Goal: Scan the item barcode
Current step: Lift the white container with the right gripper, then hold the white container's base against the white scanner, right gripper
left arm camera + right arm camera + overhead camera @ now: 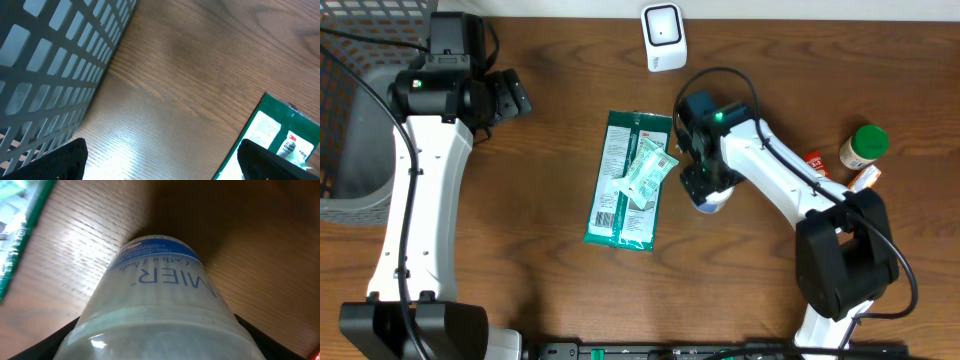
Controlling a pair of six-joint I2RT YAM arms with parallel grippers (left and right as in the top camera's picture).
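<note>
Dark brown wood-grain table, glare patches from overhead light. Grey mesh basket at the left edge; white box-shaped barcode scanner at the far edge.

Clear plastic tub with blue-lettered label is held just right of the flat green packet, in the right gripper. Jaws straddle the tub, probably to carry it to the scanner; they grip it.

Left gripper: jaws wide apart, empty, near the basket, likely kept clear.
</note>
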